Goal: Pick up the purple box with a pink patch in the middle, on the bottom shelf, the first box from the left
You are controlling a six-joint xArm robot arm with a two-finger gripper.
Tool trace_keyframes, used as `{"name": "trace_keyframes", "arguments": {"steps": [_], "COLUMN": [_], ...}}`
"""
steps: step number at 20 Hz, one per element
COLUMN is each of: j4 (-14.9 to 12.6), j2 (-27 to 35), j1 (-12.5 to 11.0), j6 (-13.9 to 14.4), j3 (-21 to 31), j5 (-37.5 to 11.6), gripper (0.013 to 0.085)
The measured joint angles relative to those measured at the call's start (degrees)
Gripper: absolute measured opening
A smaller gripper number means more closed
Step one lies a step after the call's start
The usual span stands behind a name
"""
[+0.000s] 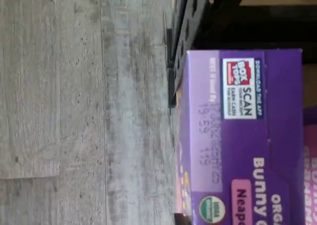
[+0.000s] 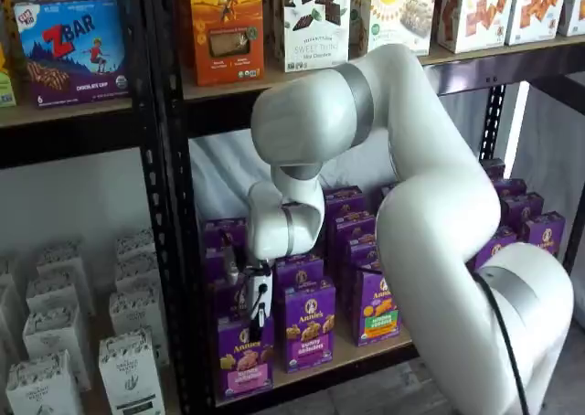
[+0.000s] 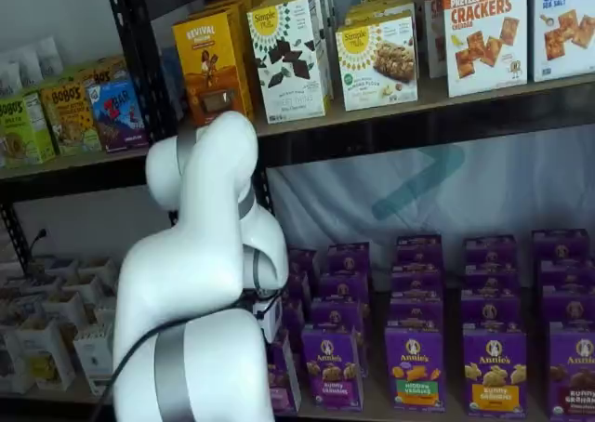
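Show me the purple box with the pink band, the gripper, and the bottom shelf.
purple box (image 2: pixel 244 360): a shelf view, on its front face, at the pictured snacks.
gripper (image 2: pixel 260 316): a shelf view, on the black fingers at the box's top.
bottom shelf (image 2: pixel 388 344): a shelf view, on the bare tan front edge.

My arm (image 2: pixel 402 186) is glossy white with grey bands at the joints, and my gripper (image 2: pixel 258 316) shows black fingers under a white body. The purple box (image 2: pixel 245 358) has a pink band and yellowish snacks pictured; from my wrist its top (image 1: pixel 242 136) is purple with a lilac strip, a white label with a red patch, and a green round seal. The bottom shelf (image 2: pixel 366 353) is light tan, the rack upright (image 2: pixel 164 196) black, the floor (image 1: pixel 84 106) streaky grey
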Motion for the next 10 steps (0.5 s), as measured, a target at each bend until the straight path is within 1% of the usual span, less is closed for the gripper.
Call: {"name": "trace_keyframes", "arguments": {"steps": [5,10], "j4": [-0.7,-0.6], "j2": [-1.0,-2.7], "j1": [0.3,0.6], "j6": [0.9,0.9], "j3": [1.4,3.8], "j5": [-0.4,-1.1], "gripper": [0.037,0.037]}}
